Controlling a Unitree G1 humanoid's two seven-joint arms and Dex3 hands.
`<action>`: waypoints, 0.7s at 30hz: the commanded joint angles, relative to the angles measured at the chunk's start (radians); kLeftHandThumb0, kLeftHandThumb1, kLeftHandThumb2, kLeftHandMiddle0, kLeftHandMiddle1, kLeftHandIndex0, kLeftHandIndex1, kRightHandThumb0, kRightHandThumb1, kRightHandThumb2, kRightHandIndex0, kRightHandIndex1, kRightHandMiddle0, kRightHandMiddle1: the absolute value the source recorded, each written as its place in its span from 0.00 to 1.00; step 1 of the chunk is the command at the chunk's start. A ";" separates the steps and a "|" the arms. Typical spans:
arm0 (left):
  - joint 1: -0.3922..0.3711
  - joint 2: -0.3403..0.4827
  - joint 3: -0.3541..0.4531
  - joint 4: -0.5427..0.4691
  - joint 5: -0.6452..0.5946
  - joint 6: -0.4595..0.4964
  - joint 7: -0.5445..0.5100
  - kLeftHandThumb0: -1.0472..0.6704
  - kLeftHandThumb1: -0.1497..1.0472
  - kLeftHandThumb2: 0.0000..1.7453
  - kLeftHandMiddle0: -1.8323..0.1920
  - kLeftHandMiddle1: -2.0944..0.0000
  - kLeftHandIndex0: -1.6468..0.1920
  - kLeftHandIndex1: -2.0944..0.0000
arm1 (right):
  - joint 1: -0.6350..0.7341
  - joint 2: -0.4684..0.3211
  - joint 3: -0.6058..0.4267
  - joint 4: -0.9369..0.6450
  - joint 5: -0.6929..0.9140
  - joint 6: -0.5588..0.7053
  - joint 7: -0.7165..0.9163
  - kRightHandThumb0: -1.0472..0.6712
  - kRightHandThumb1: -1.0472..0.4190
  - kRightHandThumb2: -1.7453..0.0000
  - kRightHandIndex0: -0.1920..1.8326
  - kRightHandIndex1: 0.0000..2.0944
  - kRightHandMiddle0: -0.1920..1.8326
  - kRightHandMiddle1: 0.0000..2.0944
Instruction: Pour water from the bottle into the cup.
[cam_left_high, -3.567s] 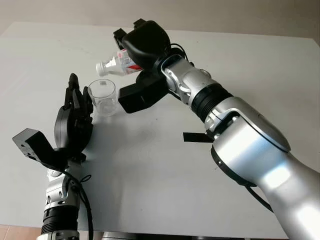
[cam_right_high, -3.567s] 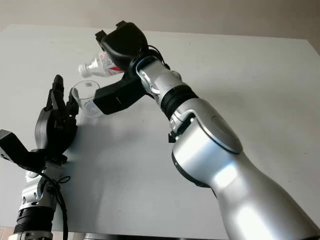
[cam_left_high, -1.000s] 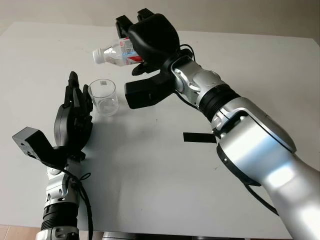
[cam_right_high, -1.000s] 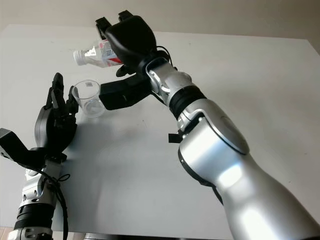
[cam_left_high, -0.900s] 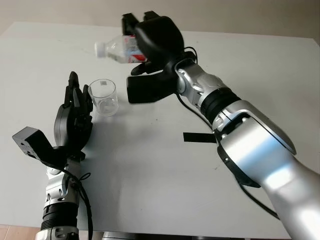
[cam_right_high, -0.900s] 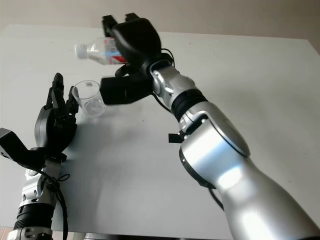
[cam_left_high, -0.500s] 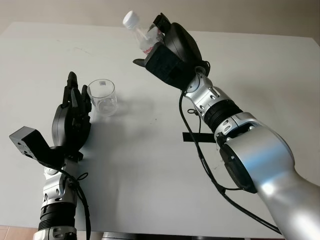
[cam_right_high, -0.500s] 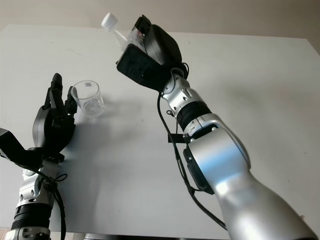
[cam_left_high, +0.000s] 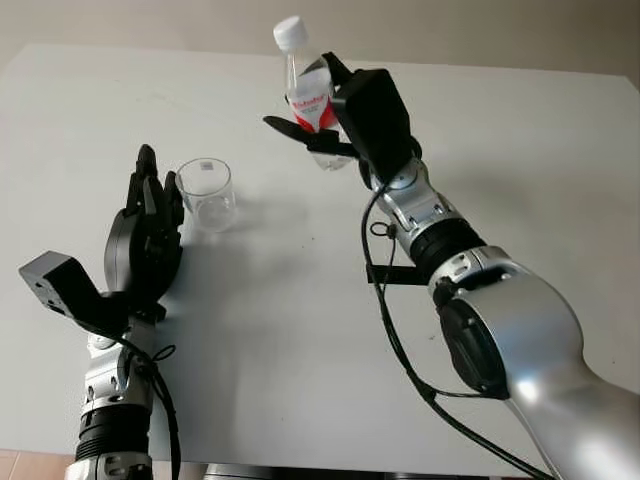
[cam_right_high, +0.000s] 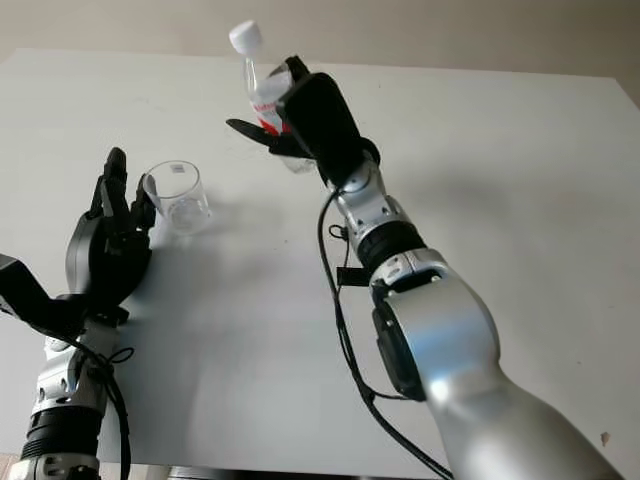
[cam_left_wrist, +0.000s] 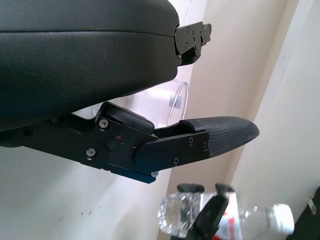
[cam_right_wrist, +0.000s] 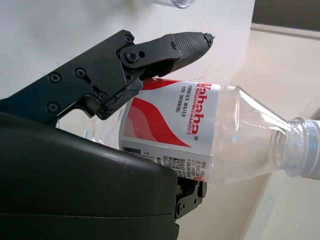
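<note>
A clear plastic bottle (cam_left_high: 307, 92) with a red and white label and a white cap stands nearly upright in the air, cap up. My right hand (cam_left_high: 318, 112) is shut on it around the label, above the table and to the right of the cup. In the right wrist view the fingers (cam_right_wrist: 172, 46) wrap the bottle (cam_right_wrist: 200, 132) at its label. A clear cup (cam_left_high: 207, 193) stands upright on the white table (cam_left_high: 300, 330). My left hand (cam_left_high: 148, 232) is open just left of the cup, not touching it. The left wrist view catches the cup's rim (cam_left_wrist: 178, 101) past a finger.
A short black tape mark (cam_left_high: 388, 275) lies on the table beside my right forearm. A thin black cable (cam_left_high: 392, 340) hangs along that arm. The table's far edge meets a beige wall (cam_left_high: 480, 25).
The bottle went from lying tipped toward the cup, neck over its rim, to nearly upright. My right hand turned almost in place. The left hand and cup stayed put.
</note>
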 joint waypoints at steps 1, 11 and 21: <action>0.027 0.003 -0.001 -0.010 0.007 -0.001 -0.002 0.13 1.00 0.35 1.00 0.98 1.00 1.00 | 0.063 -0.037 -0.032 -0.062 0.040 -0.019 0.050 0.49 0.04 0.81 0.72 1.00 0.72 1.00; 0.034 0.003 0.001 -0.020 -0.001 0.007 -0.006 0.14 1.00 0.36 1.00 0.98 1.00 1.00 | 0.399 -0.116 -0.069 -0.473 0.116 0.055 0.173 0.52 0.00 0.84 0.65 1.00 0.56 1.00; 0.036 0.002 0.002 -0.018 -0.006 0.013 -0.005 0.14 1.00 0.35 1.00 0.98 1.00 1.00 | 0.608 -0.097 -0.147 -0.745 0.283 0.234 0.224 0.50 0.00 0.84 0.63 1.00 0.47 1.00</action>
